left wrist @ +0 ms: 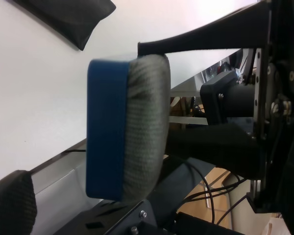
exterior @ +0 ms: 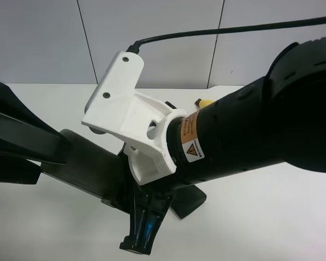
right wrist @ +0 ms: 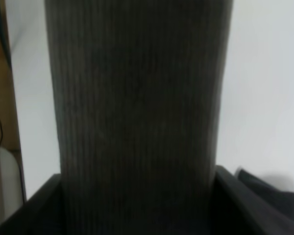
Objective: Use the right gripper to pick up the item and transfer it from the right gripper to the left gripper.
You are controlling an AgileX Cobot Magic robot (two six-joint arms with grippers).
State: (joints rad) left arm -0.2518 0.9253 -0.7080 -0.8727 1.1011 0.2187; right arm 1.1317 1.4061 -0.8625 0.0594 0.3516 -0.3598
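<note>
My right gripper (exterior: 144, 231), on the black arm with the white bracket (exterior: 127, 109) and orange label, is shut on the eraser (exterior: 150, 224), which shows as a long dark grey block reaching left from the jaws. In the right wrist view the grey felt of the eraser (right wrist: 137, 107) fills the frame between the two dark jaws. In the left wrist view the eraser (left wrist: 127, 127), blue base and grey felt, hangs above the table in the right gripper's fingers (left wrist: 196, 39). One textured left finger pad (left wrist: 10, 205) stands apart from the eraser; the other is out of view.
The long dark pouch (exterior: 87, 163) lies on the white table under the arms and also shows in the left wrist view (left wrist: 73, 17) and the right wrist view (right wrist: 269, 193). A yellow banana tip (exterior: 205, 102) peeks out behind the right arm. The other arm's black body (exterior: 22, 136) fills the view's left.
</note>
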